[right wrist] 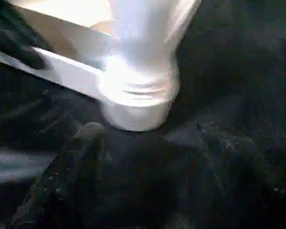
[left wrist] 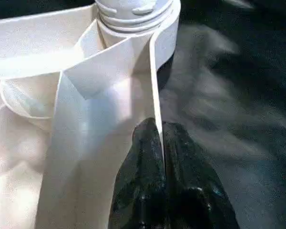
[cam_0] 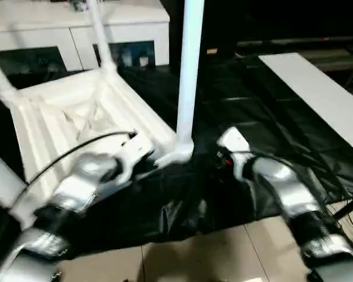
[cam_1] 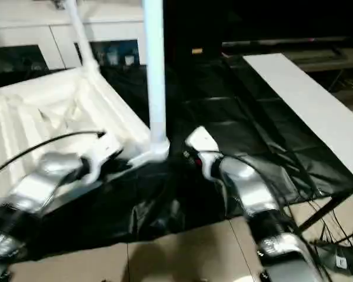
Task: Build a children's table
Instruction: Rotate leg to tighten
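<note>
Black crinkled plastic sheeting covers the work area, glossy and creased, with pale floor tiles at the near edge and a flat white panel running along the right side. At the far left stands a white cabinet with dark glass doors. On the sheeting the children's table top lies upside down, its white plastic underside showing raised ribs that cross inside a thin upright rim. At least 3 smooth tapered tube legs rise from its round corner sockets; the nearest leg stands upright in the near right corner socket, whose collar is ringed with fine ridges. The left gripper meets the thin rim wall just near that socket, its 2 black fingers pressed together on either side of the wall, pinching it. The right gripper sits low on the sheeting just beside the same socket, and I cannot tell how far its pincer is open.
</note>
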